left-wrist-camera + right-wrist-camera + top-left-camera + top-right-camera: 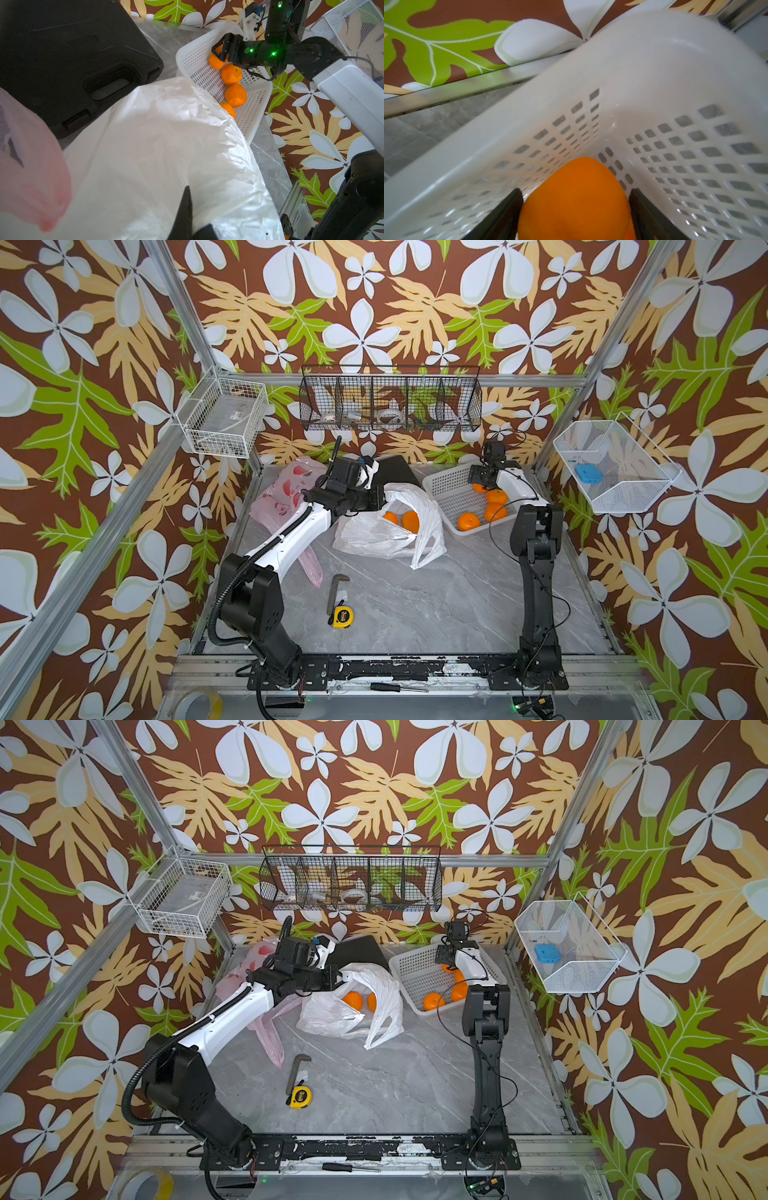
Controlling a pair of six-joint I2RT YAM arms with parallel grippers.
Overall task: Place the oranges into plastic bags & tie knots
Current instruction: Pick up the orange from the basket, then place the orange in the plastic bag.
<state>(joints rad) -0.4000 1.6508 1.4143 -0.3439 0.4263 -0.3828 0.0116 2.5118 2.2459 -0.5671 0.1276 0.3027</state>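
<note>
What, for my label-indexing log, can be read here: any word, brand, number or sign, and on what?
Nothing can be read for certain.
black case: embossed wording on the lid, too faint.
tape measure: round face label, too small.
pink bag: small print by the fruit pictures, too small.
box in the white wire basket: sticker, blurred.

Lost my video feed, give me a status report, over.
Left gripper shut on white bag rim. Right gripper open, straddling an orange in the basket. Two oranges bagged. Nothing between basket and bag.
</note>
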